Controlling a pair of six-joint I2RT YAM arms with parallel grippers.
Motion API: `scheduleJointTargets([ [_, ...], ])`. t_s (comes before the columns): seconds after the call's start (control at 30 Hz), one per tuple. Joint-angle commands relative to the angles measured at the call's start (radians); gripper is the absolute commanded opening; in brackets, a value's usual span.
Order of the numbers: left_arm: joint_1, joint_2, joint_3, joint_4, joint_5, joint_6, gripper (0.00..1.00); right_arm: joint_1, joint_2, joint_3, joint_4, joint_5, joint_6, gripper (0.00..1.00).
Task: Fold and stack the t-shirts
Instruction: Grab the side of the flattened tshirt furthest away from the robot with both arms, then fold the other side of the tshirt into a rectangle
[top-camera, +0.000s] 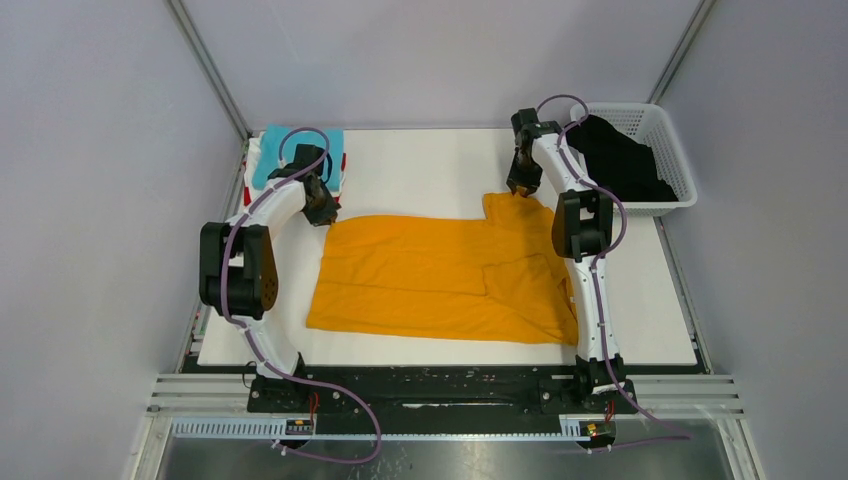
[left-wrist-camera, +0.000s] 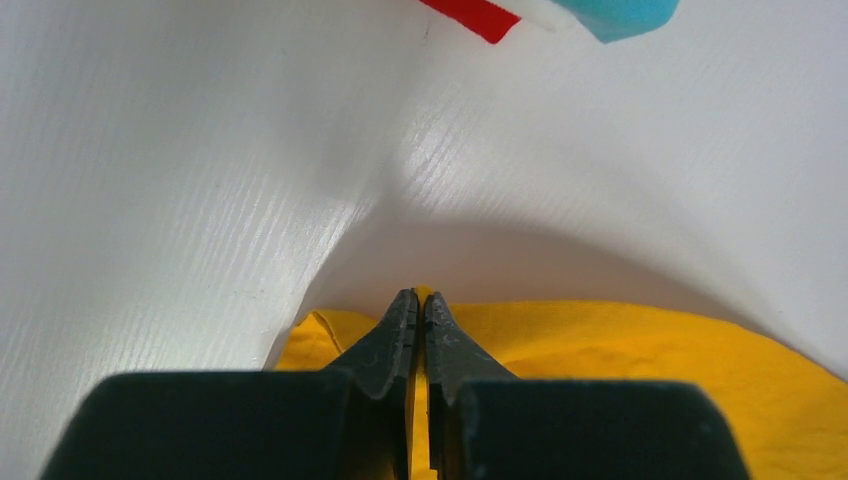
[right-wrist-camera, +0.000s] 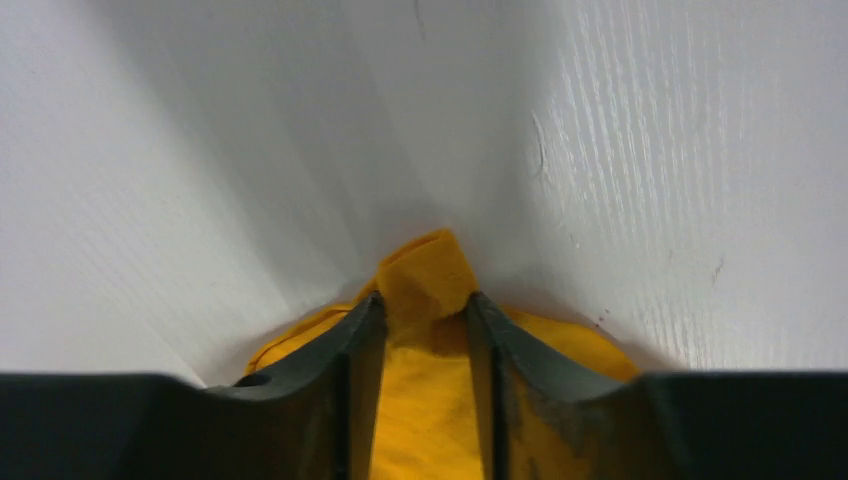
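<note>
A mustard-orange t-shirt (top-camera: 430, 280) lies spread across the middle of the white table (top-camera: 430, 160), partly folded over on its right side. My left gripper (top-camera: 322, 212) is at the shirt's far left corner, shut on a thin edge of the cloth (left-wrist-camera: 650, 350) in the left wrist view (left-wrist-camera: 421, 300). My right gripper (top-camera: 520, 190) is at the shirt's far right part, closing on a bunched tuft of orange cloth (right-wrist-camera: 425, 270) in the right wrist view (right-wrist-camera: 425, 305). A stack of folded shirts (top-camera: 300, 150), turquoise on top of white and red, sits at the far left corner.
A white lattice basket (top-camera: 668, 130) holding dark cloth (top-camera: 620, 160) stands at the far right, beside the right arm. The red (left-wrist-camera: 475, 15) and turquoise (left-wrist-camera: 625, 12) stack edges show just beyond the left gripper. Grey walls enclose the table.
</note>
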Motion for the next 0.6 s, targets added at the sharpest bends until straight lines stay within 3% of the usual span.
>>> scheduleJointTargets([
  [0.0, -0.001, -0.06, 0.0, 0.027, -0.001, -0.002, 0.0, 0.012, 0.004, 0.021, -0.099, 0.029, -0.034, 0.35],
  [0.2, 0.0, -0.066, 0.008, 0.025, -0.006, 0.004, 0.0, 0.012, 0.022, 0.085, -0.068, 0.003, -0.099, 0.0],
  [0.33, -0.001, -0.071, 0.007, 0.024, -0.003, 0.0, 0.0, 0.021, -0.088, 0.017, -0.005, -0.011, -0.15, 0.0],
  [0.57, 0.0, -0.11, -0.074, 0.062, 0.015, -0.016, 0.0, 0.064, -0.411, -0.432, 0.225, -0.1, -0.246, 0.0],
])
